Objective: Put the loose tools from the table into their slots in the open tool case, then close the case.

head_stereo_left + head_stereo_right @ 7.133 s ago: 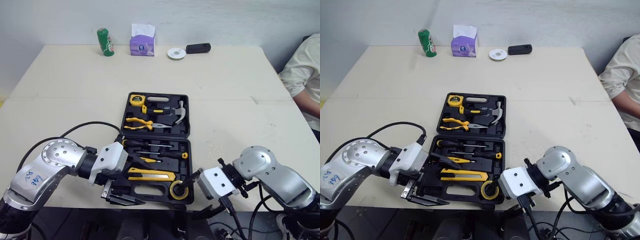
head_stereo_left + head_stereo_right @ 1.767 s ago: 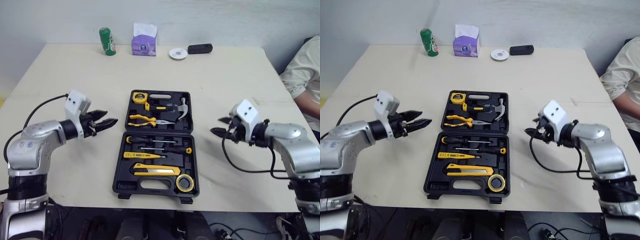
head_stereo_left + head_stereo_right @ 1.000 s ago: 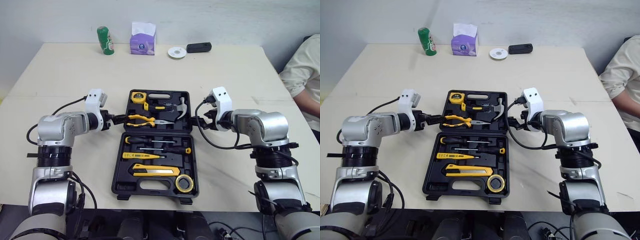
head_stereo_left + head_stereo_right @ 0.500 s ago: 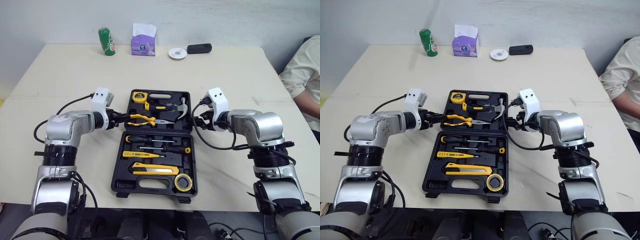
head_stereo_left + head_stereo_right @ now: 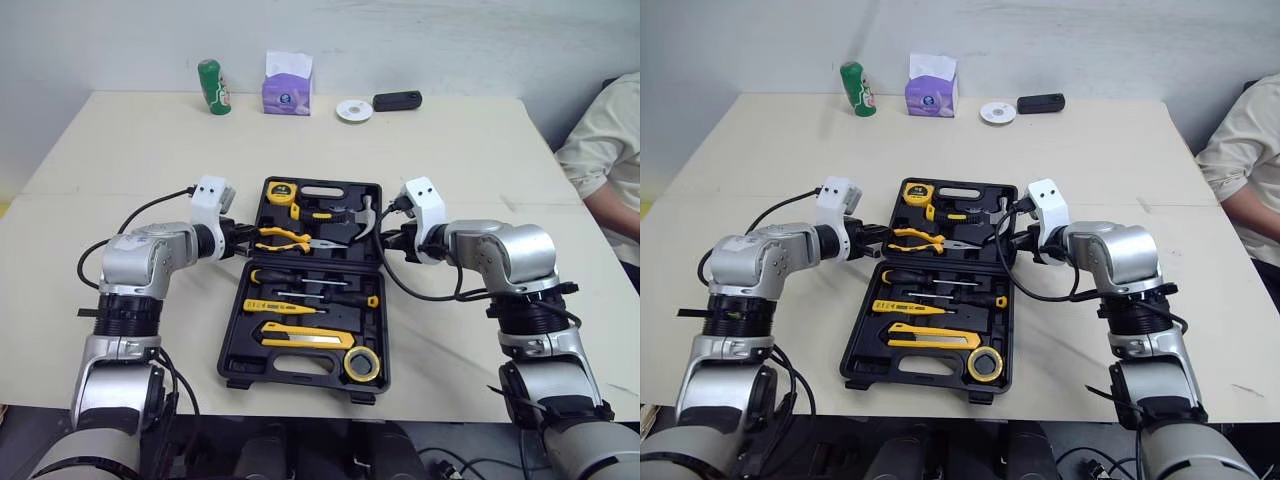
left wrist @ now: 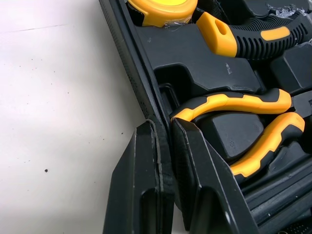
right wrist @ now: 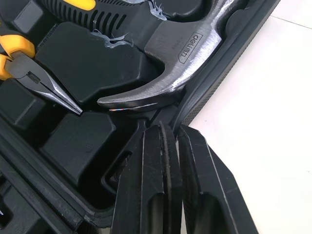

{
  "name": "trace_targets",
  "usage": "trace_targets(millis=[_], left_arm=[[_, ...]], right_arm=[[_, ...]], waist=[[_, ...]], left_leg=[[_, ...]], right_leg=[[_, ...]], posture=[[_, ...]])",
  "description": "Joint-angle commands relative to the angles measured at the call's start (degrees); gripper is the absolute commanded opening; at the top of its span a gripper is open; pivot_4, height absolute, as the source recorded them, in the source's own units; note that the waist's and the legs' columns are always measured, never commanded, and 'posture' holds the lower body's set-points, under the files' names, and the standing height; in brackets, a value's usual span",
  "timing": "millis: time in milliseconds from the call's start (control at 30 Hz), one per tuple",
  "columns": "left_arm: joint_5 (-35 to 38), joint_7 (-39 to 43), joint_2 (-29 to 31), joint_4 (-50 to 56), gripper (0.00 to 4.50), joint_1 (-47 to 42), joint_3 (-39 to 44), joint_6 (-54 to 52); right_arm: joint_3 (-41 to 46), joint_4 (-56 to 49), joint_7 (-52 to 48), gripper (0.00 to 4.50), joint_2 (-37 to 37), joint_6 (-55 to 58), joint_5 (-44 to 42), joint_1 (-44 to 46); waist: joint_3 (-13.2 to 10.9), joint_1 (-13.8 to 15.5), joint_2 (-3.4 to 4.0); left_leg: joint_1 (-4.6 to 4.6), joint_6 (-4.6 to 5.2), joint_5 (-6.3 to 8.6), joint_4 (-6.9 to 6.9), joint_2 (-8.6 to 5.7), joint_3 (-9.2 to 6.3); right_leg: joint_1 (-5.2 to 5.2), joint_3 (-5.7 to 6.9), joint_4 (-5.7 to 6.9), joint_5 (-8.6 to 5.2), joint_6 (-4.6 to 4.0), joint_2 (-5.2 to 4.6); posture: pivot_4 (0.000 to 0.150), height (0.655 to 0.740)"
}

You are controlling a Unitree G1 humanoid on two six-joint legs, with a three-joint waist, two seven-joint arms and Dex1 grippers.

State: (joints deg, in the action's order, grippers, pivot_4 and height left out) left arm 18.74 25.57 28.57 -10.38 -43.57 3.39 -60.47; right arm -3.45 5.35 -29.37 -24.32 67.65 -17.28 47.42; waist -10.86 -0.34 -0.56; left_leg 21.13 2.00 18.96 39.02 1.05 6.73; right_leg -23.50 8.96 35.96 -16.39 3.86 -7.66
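The tool case (image 5: pixel 292 368) lies open in the middle of the surface (image 5: pixel 130 150), with tools sitting in their slots. The left gripper (image 5: pixel 243 240) pinches the left rim of the far half. Its fingers (image 6: pixel 141 185) are almost together, with the thin wall between them, right beside the yellow pliers (image 6: pixel 234 105). The right gripper (image 5: pixel 388 237) pinches the right rim the same way, next to the hammer (image 7: pixel 170 63) head.

Bright, even light; faint shadow beside the open black plastic tool case (image 5: pixel 290 364). Mild glare on the steel hammer head (image 7: pixel 180 53).
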Motion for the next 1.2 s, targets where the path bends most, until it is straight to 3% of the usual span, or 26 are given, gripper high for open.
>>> trace_targets(millis=[33,133,367,567,667,833,1100,1167,1200], left_arm=[[0.33,1.19,-1.52,2.45,0.0,1.82,-1.76,0.71],[0.09,1.43,-2.13,3.69,0.0,1.59,-1.05,4.13],[-1.96,1.52,-3.54,3.91,0.0,-1.06,0.66,16.42],[-5.14,2.37,-3.66,2.97,0.0,-1.15,0.41,29.82],[-8.24,2.86,-3.16,3.26,0.0,1.69,-0.45,41.53],[-13.51,2.43,-2.26,6.13,0.0,12.22,-2.06,56.89],[-22.66,-3.81,1.55,8.92,0.0,26.97,-0.1,71.71],[-21.76,-4.01,2.35,12.02,0.85,30.38,1.71,71.51],[-20.07,-2.89,2.88,14.57,1.17,32.08,2.51,70.06]], right_arm=[[-0.51,-1.09,0.36,0.01,-0.19,-0.32,0.27,-1.34],[-0.54,-1.76,0.65,0.01,-0.2,-1.78,0.7,-1.47],[0.48,-2.63,1.47,0.01,0.52,-17.34,3.87,-0.61],[-0.03,-2.31,1.45,0.01,-0.38,-31.66,8.21,-1.51],[-1.34,-3.23,1.17,0.01,-1.69,-41.67,11.73,-5.85],[-6.28,-2.84,2.59,0.01,-6.04,-67.91,22.22,-16.93],[-9.04,6.39,17.4,0.01,-14.3,-102.94,42.73,-24.92],[-8.23,6.47,21.0,0.0,-16.16,-107.24,45.91,-26.95],[-7.83,5.35,19.68,0.41,-17.07,-108.95,43.82,-28.23]], waist=[[0.0,0.08,0.0],[0.0,0.14,0.0],[-0.11,0.14,-0.01],[-0.21,0.08,-0.01],[-0.21,0.13,-0.02],[-0.21,0.12,-0.02],[-0.21,-0.1,0.0],[-0.21,-0.41,0.01],[-0.21,-0.54,0.01]], left_leg=[[0.02,0.0,0.0,0.0,0.0,-0.01],[0.04,0.01,0.01,0.0,-0.01,-0.02],[0.28,0.01,0.01,0.0,-0.04,-0.02],[1.29,0.13,-0.13,0.03,-0.11,0.05],[1.4,0.15,-0.15,-0.08,-0.11,0.07],[1.32,0.22,-0.13,-0.18,-0.15,0.12],[0.57,0.23,-0.16,-0.1,-0.11,0.17],[-0.06,0.09,-0.05,-0.3,-0.04,0.21],[-0.09,0.03,-0.01,-0.37,0.01,0.21]], right_leg=[[0.0,0.01,-0.01,0.0,0.0,0.0],[-0.01,0.01,-0.03,0.0,0.0,-0.02],[-0.2,0.04,-0.05,0.03,0.02,-0.02],[-1.2,0.1,0.0,0.04,0.03,0.1],[-1.28,0.18,-0.1,0.04,0.04,0.18],[-1.2,0.18,-0.23,0.04,0.04,0.16],[-0.54,0.01,-0.35,0.1,0.14,-0.08],[-0.04,-0.03,-0.43,0.04,0.04,-0.06],[-0.03,-0.03,-0.44,0.02,0.01,-0.05]], posture=[[0.15,0.7316],[0.15,0.7316],[0.15,0.7316],[0.15,0.7316],[0.15,0.7316],[0.15,0.7316],[0.15,0.7316],[0.15,0.7316],[0.15,0.7316]])
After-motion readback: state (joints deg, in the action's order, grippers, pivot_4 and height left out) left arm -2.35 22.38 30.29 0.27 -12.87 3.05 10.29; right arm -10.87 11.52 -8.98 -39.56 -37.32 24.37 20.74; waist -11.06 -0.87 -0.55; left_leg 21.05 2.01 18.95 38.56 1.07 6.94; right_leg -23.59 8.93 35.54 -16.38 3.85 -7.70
